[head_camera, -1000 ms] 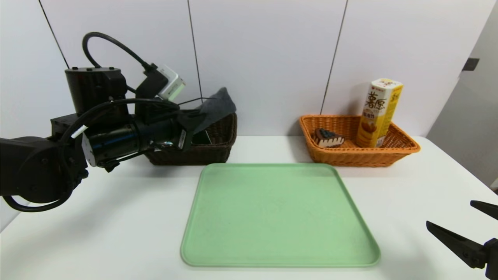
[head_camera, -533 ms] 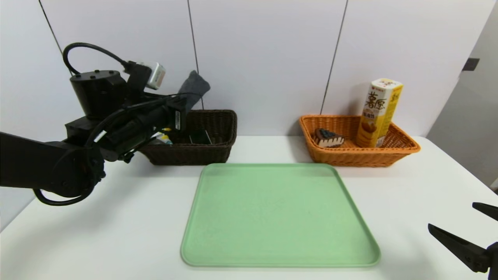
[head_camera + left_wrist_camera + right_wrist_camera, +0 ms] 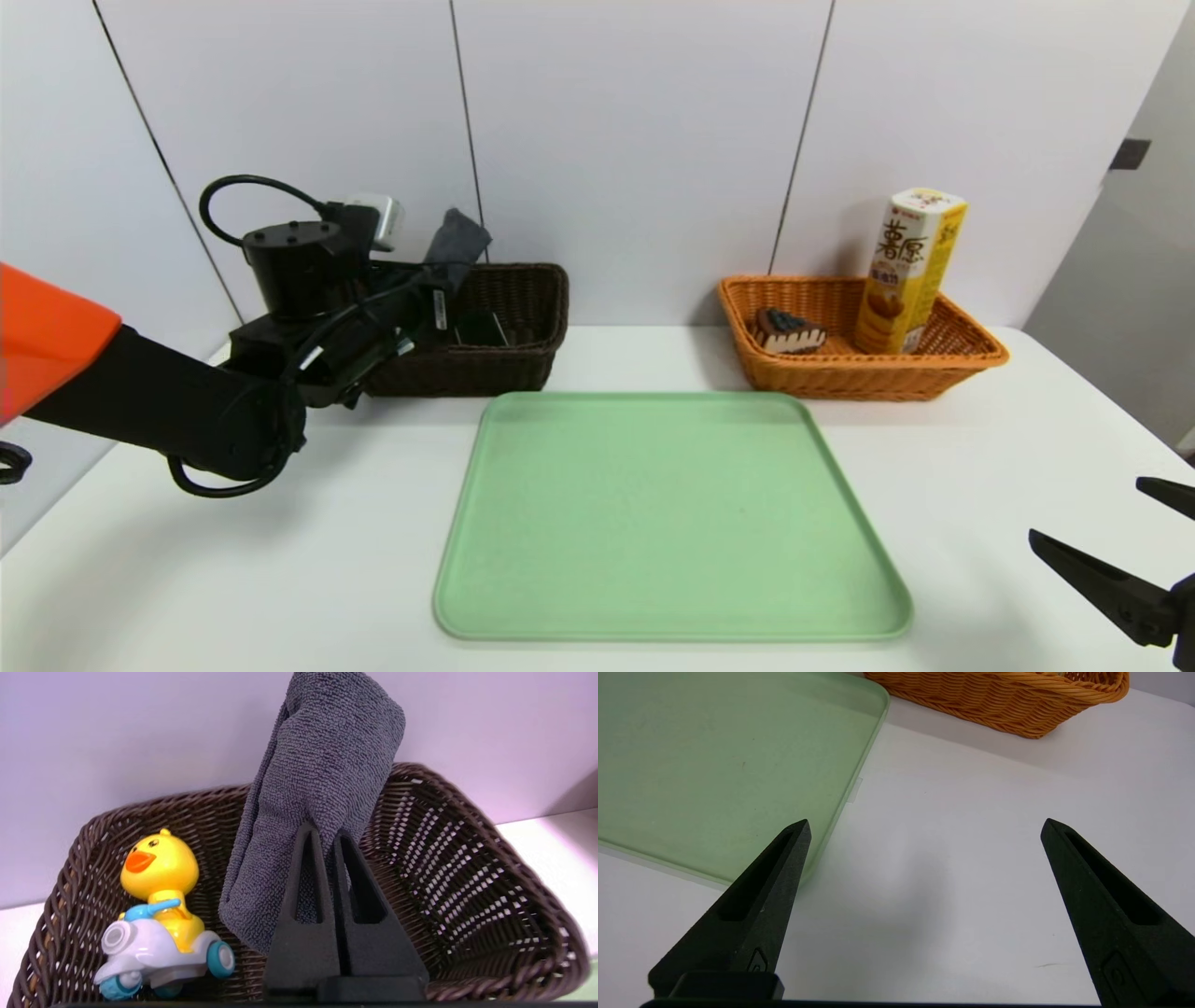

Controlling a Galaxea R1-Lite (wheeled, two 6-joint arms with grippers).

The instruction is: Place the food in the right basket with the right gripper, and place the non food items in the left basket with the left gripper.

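My left gripper is shut on the dark grey rolled cloth, which sticks up over the left part of the dark brown basket. In the left wrist view the gripper pinches the cloth above the basket, beside the yellow duck toy lying inside. A dark oblong, the eraser, shows in that basket. The orange-tan basket holds the snack box and the cake wedge. My right gripper is open and empty over the table's near right corner.
A green tray lies bare in the middle of the white table between me and the two baskets. In the right wrist view the open gripper hovers over bare table, with the tray's corner and the orange-tan basket beyond it.
My left arm has swung leftward and come down with the cloth, which went from over the basket's right end to its left part. The right arm stays put.
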